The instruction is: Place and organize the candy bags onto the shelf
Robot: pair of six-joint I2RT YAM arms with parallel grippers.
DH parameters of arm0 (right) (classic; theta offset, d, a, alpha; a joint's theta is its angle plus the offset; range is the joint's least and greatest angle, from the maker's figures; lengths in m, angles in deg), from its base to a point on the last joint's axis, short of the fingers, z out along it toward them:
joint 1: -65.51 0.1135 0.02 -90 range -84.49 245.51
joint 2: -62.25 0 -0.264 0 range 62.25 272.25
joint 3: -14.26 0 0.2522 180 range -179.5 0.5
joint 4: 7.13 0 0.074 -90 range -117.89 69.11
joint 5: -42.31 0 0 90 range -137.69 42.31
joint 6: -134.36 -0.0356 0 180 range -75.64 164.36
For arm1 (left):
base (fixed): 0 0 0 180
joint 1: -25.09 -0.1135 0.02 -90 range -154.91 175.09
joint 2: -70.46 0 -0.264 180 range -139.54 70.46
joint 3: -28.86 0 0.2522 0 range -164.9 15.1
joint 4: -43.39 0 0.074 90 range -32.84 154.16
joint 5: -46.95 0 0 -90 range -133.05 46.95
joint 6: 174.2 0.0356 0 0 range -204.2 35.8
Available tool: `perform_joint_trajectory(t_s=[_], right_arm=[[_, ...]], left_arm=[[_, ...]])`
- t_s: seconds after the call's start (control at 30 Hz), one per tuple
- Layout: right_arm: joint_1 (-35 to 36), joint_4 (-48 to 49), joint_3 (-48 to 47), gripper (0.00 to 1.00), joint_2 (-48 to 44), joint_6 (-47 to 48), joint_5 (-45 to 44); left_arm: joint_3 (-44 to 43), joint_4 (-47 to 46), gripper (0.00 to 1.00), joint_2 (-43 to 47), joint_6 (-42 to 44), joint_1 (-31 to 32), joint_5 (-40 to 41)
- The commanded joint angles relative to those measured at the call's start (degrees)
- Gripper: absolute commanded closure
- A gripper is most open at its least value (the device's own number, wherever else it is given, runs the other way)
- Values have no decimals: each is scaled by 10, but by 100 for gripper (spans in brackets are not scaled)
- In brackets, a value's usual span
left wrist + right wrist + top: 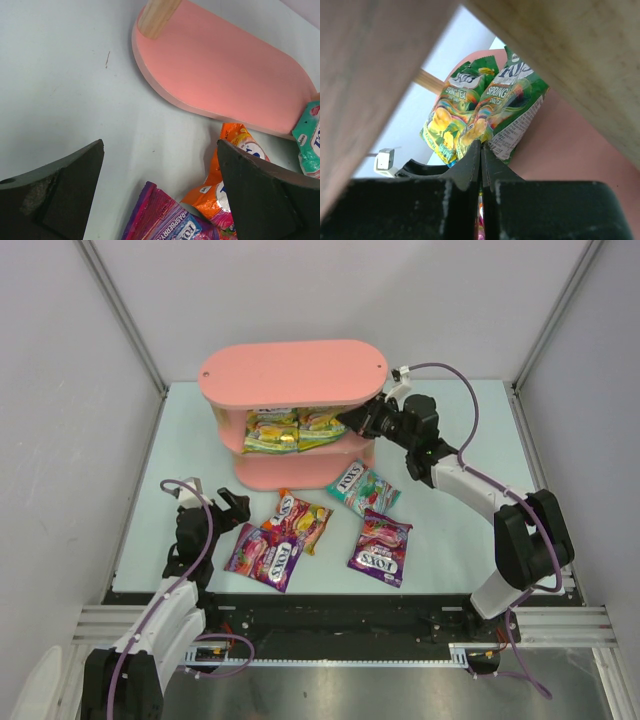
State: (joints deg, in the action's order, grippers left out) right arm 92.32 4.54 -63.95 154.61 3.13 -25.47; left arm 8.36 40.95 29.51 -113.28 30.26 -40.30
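The pink three-tier shelf (292, 372) stands at the back middle of the table. Two yellow-green candy bags (270, 430) (320, 427) stand side by side on its middle tier. My right gripper (352, 423) reaches into that tier from the right and is shut on the edge of the right yellow-green bag (515, 110); the other bag (447, 117) leans beside it. On the table lie a teal bag (362, 488), a red-orange bag (300, 520) and two purple bags (263, 555) (381, 547). My left gripper (225, 508) is open and empty, just above the left purple bag (165, 220).
The shelf's bottom board (225, 75) and a wooden post (157, 15) lie just beyond my left gripper. The red-orange bag (220, 185) overlaps the left purple bag. White walls close in the table on three sides.
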Motion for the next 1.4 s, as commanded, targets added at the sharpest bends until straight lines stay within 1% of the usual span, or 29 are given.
perform_joint_trajectory(t_s=[0.0, 0.2, 0.43, 0.5, 0.6, 0.63, 0.7, 0.73, 0.77, 0.83, 0.87, 0.9, 0.97, 1.17, 1.37], right_arm=[[15, -16, -27, 100, -11, 23, -37], [24, -40, -18, 100, -29, 27, -85], [24, -48, -15, 100, -21, 23, -79], [24, -50, -13, 97, -22, 23, -79], [22, -50, -12, 85, -24, 26, -77], [23, -50, -12, 74, -24, 27, -75], [21, -50, -12, 62, -25, 31, -71], [21, -51, -11, 49, -27, 33, -70], [20, -53, -11, 44, -29, 36, -69], [18, -64, -10, 37, -35, 48, -74], [18, -69, -10, 27, -43, 52, -78], [15, -81, -9, 24, -49, 61, -83], [11, -95, -5, 21, -65, 70, -89], [7, -130, 33, 20, -119, 95, -95], [0, -152, 110, 21, -199, 120, -101]], left_arm=[[-9, -16, 0, 3, -8, -4, -5], [-10, -17, 0, 1, -8, -5, -5], [-10, -16, 0, 3, -8, -4, -6], [-10, -15, 0, 2, -8, -4, -6], [-10, -16, 1, 2, -8, -4, -6], [-10, -15, 0, 2, -8, -4, -6], [-10, -15, 0, 3, -8, -4, -6], [-10, -15, 0, 3, -8, -4, -5], [-10, -16, 0, 3, -7, -4, -6], [-10, -16, 0, 3, -8, -4, -6], [-10, -15, 0, 2, -8, -4, -6], [-10, -15, 0, 3, -8, -4, -5], [-9, -15, 0, 3, -8, -4, -6], [-9, -16, 0, 3, -8, -5, -6], [-9, -16, 0, 3, -8, -4, -5]])
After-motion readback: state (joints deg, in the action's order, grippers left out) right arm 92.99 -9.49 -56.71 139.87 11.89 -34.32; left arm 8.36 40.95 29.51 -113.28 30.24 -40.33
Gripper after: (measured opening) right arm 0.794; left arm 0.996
